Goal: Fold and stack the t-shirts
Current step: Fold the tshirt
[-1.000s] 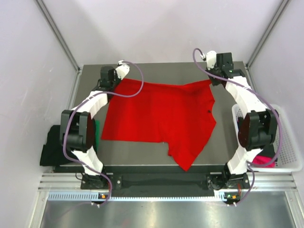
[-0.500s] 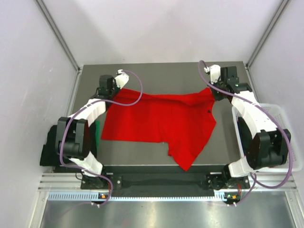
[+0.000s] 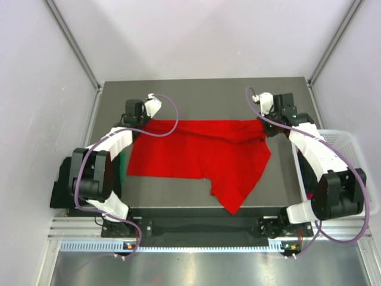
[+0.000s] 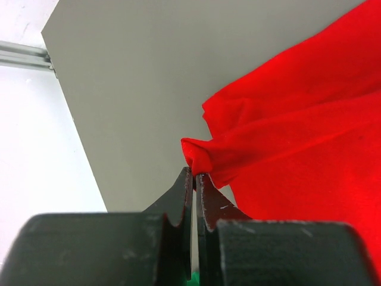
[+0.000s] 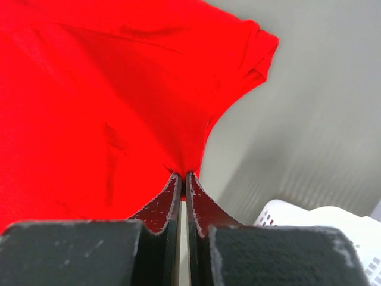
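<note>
One red t-shirt (image 3: 196, 155) lies mostly flat, far edge bunched and raised at both corners; black t-shirt (image 3: 59, 189) and green t-shirt (image 3: 122, 165) lie left.

Bright red t-shirt (image 3: 196, 152), grey table (image 3: 202, 95), white mesh basket (image 3: 345, 140)

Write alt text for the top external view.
The left gripper and right gripper each pinch a far corner of a red t-shirt spread on the grey table. A white basket sits beside the table's right edge.

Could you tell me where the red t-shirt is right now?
Top view: the red t-shirt lies spread across the table's middle, its far corners pinched by the left tool and right tool.
</note>
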`<action>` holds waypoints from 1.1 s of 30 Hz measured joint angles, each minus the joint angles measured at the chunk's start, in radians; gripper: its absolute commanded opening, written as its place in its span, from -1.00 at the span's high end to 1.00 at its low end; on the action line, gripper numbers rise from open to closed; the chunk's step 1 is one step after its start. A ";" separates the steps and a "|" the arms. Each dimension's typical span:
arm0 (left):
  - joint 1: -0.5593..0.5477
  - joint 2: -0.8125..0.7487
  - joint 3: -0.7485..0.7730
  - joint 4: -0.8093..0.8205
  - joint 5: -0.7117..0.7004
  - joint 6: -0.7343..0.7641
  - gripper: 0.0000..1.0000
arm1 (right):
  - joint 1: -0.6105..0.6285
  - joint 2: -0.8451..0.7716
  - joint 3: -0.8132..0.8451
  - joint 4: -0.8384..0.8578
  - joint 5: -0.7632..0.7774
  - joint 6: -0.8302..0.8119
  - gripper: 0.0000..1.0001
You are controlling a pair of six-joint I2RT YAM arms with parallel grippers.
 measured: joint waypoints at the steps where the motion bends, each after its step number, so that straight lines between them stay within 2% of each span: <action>1: 0.000 0.000 0.000 -0.002 -0.002 0.000 1.00 | 0.000 0.000 0.000 0.001 -0.002 0.000 1.00; 7: 0.000 0.008 0.015 0.000 -0.014 0.039 1.00 | 0.000 0.007 0.013 -0.004 -0.008 0.000 1.00; 11: 0.000 0.089 0.122 0.010 -0.030 0.088 1.00 | 0.000 0.068 0.085 -0.007 -0.004 -0.003 1.00; 16: 0.000 0.246 0.295 0.051 -0.045 0.166 1.00 | -0.010 0.240 0.268 0.003 0.024 -0.014 1.00; 21: 0.000 0.362 0.383 0.145 -0.058 0.257 1.00 | -0.022 0.417 0.494 0.000 0.042 -0.019 1.00; 27: 0.000 0.354 0.351 0.193 -0.032 0.292 1.00 | -0.023 0.431 0.536 -0.023 0.029 -0.010 1.00; 33: 0.000 0.145 0.126 0.209 0.042 0.325 1.00 | -0.023 0.281 0.348 -0.047 -0.010 -0.009 1.00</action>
